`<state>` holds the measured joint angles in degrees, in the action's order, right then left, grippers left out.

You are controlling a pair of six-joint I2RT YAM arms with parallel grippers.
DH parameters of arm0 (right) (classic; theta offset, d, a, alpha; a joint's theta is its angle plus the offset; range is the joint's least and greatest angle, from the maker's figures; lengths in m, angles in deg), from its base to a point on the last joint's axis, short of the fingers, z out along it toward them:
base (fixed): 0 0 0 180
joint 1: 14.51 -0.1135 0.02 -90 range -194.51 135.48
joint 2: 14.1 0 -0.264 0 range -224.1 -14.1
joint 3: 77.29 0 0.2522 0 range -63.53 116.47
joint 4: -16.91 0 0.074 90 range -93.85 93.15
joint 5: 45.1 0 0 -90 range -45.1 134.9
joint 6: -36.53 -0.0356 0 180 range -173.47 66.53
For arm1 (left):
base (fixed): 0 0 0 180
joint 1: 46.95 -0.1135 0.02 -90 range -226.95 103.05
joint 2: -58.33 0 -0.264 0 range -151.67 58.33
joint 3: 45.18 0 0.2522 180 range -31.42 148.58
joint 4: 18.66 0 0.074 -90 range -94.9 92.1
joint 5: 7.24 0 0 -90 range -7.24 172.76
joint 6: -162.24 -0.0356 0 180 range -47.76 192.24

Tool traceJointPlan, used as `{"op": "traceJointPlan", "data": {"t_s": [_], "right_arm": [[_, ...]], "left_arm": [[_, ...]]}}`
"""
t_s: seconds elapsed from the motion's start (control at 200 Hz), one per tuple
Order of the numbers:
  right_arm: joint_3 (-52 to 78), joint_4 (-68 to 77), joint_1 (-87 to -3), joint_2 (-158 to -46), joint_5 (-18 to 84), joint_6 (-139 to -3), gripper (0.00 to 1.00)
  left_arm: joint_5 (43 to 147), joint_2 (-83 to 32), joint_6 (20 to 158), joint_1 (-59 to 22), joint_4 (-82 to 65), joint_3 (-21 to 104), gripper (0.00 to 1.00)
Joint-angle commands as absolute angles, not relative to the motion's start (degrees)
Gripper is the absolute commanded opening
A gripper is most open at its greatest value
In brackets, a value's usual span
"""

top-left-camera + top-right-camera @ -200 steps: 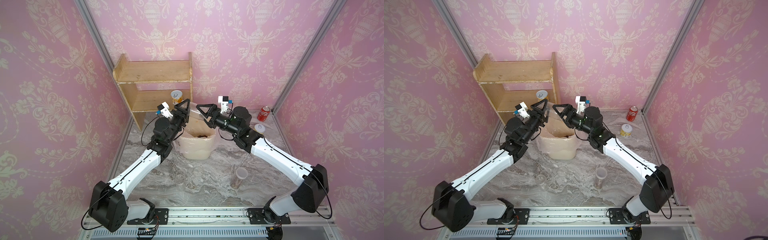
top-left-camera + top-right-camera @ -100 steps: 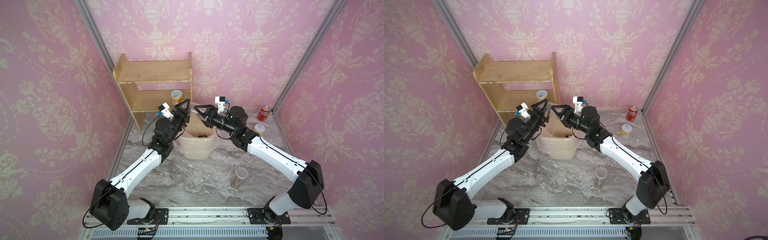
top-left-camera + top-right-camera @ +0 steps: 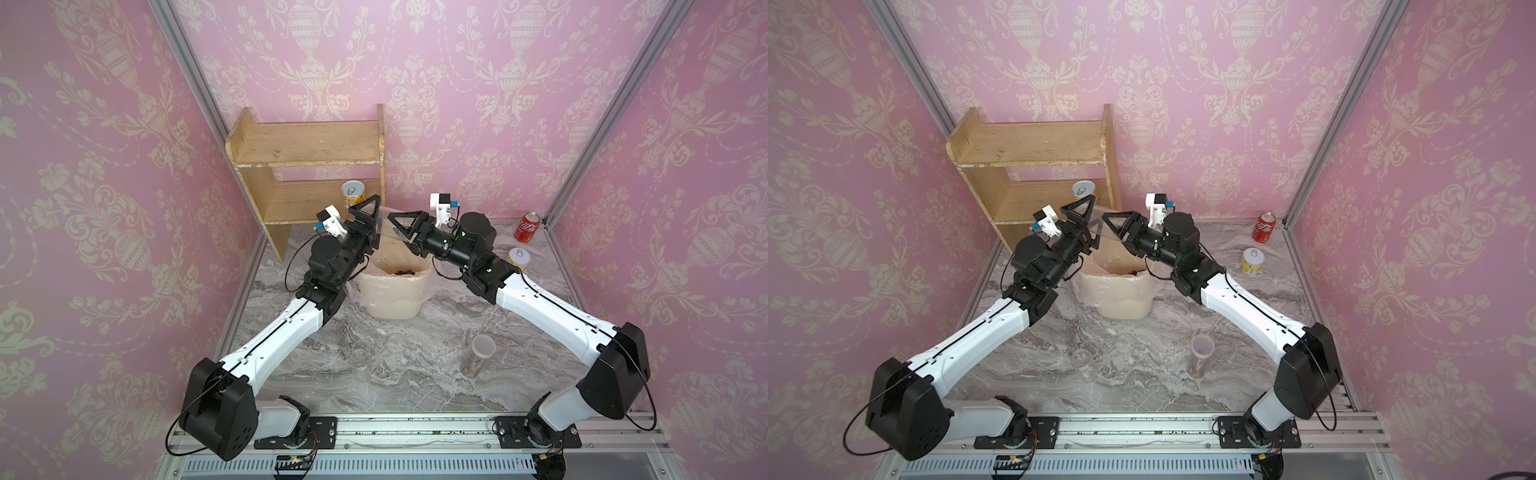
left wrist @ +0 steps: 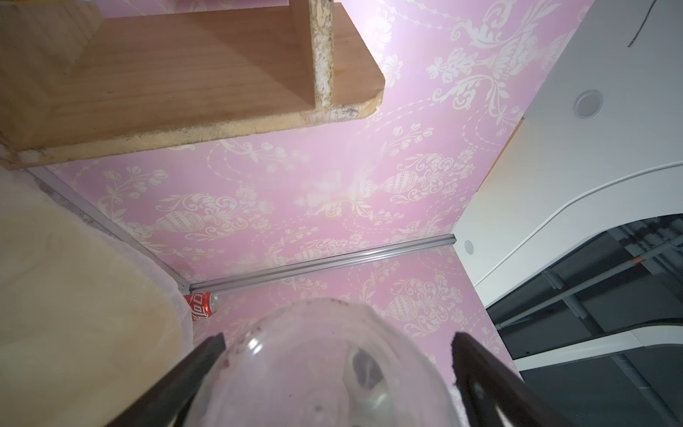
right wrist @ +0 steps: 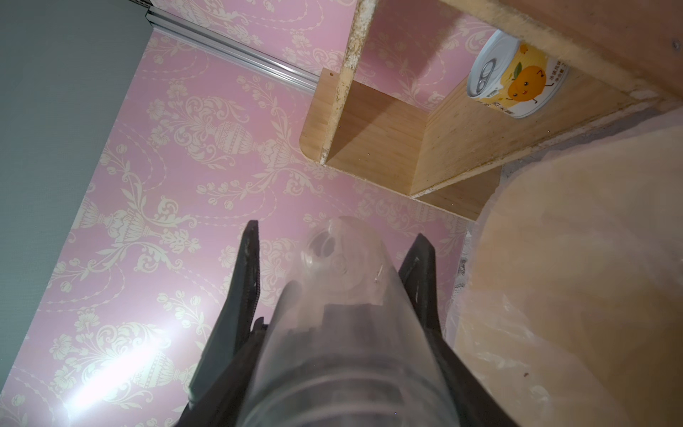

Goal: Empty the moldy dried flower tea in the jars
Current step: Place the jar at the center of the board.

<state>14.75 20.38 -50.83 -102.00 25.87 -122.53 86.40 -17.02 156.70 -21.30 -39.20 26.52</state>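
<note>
A grey marble table (image 3: 415,386) is seen between pink papered walls, and a wooden shelf (image 3: 307,145) is set at its back left corner. The left arm (image 3: 286,328) and the right arm (image 3: 548,307) are raised from the front rail and brought together above a cream bin (image 3: 392,299), which is lined with a thin bag and placed near the back middle of the table. A clear jar (image 3: 385,226) is held roughly level between the two grippers, over the bin's back rim; only a few reddish specks are seen inside it. The left gripper (image 4: 338,340) is spread wide around one end of it, and a strip of wall is seen between one finger and the jar, so nothing is gripped there. The right gripper (image 5: 336,231) is closed part-way on the other end, with the jar pinched between its fingers. A tall jar (image 3: 478,357) with a whitish lid is stood front right, and a short jar (image 3: 359,363) front centre. A tin (image 3: 353,193) is kept on the shelf, a second tin (image 3: 518,258) on the table's right, and a cola can (image 3: 528,226) behind it. The tea (image 3: 405,271) is heaped in the bin, and more is seen low in the tall jar.
</note>
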Motion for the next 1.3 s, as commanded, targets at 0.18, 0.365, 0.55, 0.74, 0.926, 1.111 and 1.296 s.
{"op": "traceJointPlan", "data": {"t_s": [0.18, 0.365, 0.55, 0.74, 0.926, 1.111, 1.296], "right_arm": [[16.8, 1.5, -51.2, -90.8, 26.4, -105.7, 0.53], [23.3, -21.9, -51.6, -87.2, 25.3, -89.9, 0.53], [28.2, -41.0, -54.1, -86.2, 22.9, -75.4, 0.52], [29.3, -55.0, -61.3, -88.4, 27.3, -65.9, 0.53], [28.3, -60.3, -70.0, -94.1, 35.8, -62.7, 0.54], [26.5, -61.4, -76.2, -101.0, 41.2, -62.0, 0.56], [25.1, -59.9, -80.3, -107.8, 43.8, -62.8, 0.57]], "left_arm": [[87.7, -5.1, 131.7, -25.6, -19.8, 27.6, 0.99], [83.6, 2.0, 105.2, -25.6, 3.0, 32.8, 0.99], [80.2, 11.0, 86.9, -25.6, 10.4, 27.3, 0.99], [78.7, 20.7, 81.7, -25.6, 11.2, 17.6, 0.99], [79.0, 27.3, 80.9, -25.6, 12.0, 11.5, 0.99], [75.1, 31.0, 79.8, -25.6, 15.0, 8.8, 0.99], [73.9, 31.7, 79.6, -25.6, 16.6, 8.0, 0.99]]}}
